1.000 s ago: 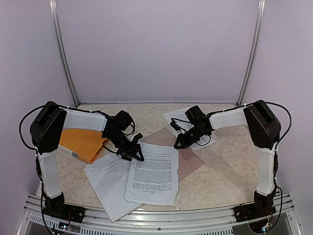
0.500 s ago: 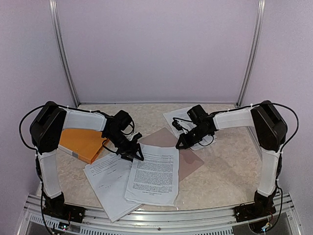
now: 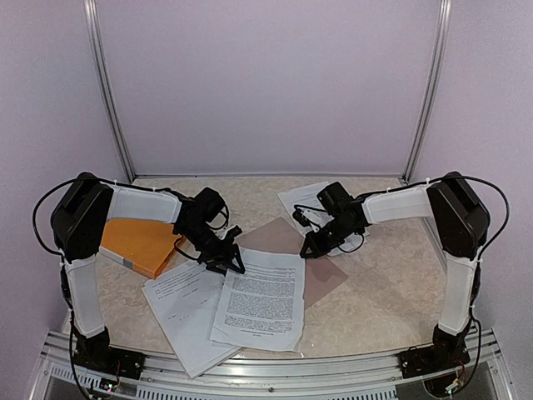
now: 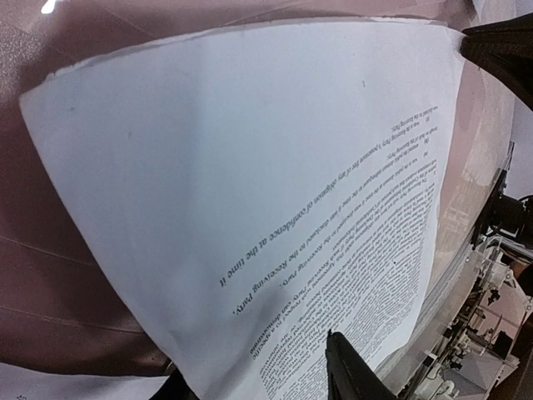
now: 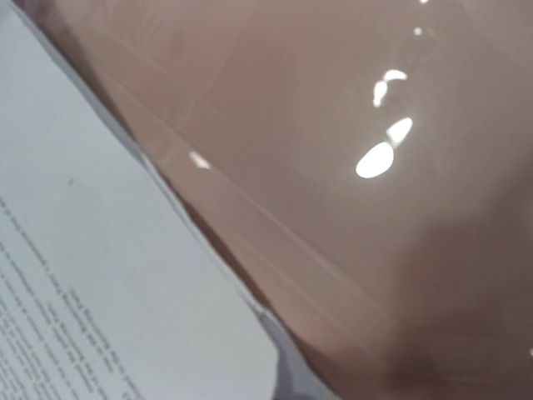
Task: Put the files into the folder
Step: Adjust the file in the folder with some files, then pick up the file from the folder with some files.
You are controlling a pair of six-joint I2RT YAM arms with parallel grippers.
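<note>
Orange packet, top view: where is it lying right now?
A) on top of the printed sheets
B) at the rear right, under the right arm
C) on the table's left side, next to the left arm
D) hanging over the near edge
C: the orange packet lies flat on the left part of the table, just below the left arm in the top view.

Top sheet of the files [image 4: 250, 167] fills most of the frame, bowed up, txt blocks running toward lower right. Under it, at left & top, the glossy brownish see-through folder [image 4: 58, 275]. Left claw [image 4: 258, 390] at btm edge: one black finger [image 4: 350, 375] over the print, the other barely showing, jaws apart. Dark shape [image 4: 500, 50] at top right, poss. the other arm. Metal rail [image 4: 487, 325] at right.
</note>
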